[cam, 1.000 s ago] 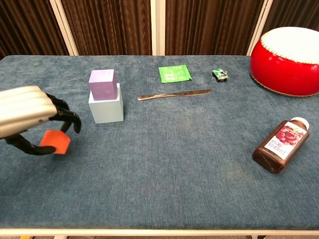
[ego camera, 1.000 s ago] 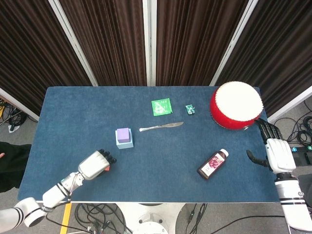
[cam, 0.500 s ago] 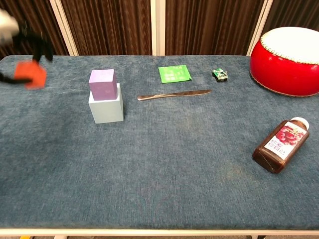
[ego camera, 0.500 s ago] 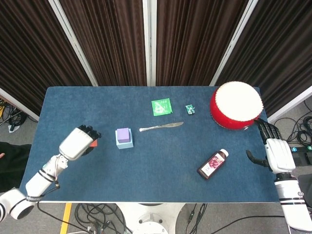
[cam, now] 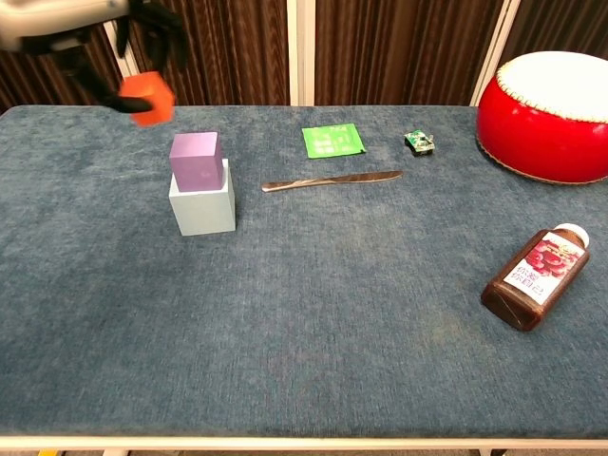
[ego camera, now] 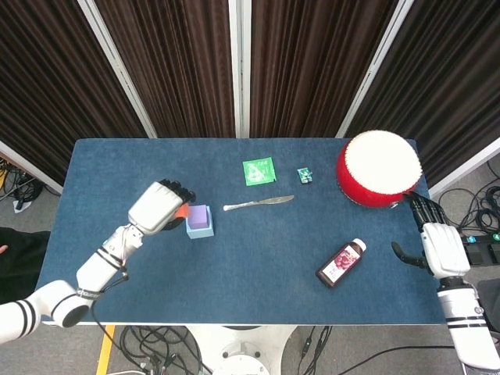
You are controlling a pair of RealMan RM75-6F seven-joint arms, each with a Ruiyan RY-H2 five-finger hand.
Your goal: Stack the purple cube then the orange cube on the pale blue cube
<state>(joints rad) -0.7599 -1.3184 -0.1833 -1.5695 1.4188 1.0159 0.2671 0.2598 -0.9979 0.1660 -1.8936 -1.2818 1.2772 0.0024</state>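
Observation:
The purple cube [cam: 195, 160] sits on top of the pale blue cube [cam: 203, 206] at the table's left-middle; from the head view the purple cube [ego camera: 198, 216] covers most of the pale blue cube [ego camera: 200, 231]. My left hand [ego camera: 158, 206] holds the orange cube [cam: 148, 97] in the air, above and just left of the stack; in the head view only a sliver of the orange cube [ego camera: 182, 210] shows by the fingers. My left hand [cam: 81, 21] reaches in from the top left of the chest view. My right hand [ego camera: 436, 241] hovers empty at the table's right edge, fingers apart.
A butter knife [ego camera: 258, 203] lies right of the stack. A green packet [ego camera: 258, 170] and a small green circuit board [ego camera: 305, 176] lie behind it. A red drum [ego camera: 378, 169] stands at the back right, and a dark sauce bottle [ego camera: 341, 262] lies at the front right.
My left hand has carried the orange cube up from the table's front left and rightward until it is just left of and above the stack. My right hand has barely moved.

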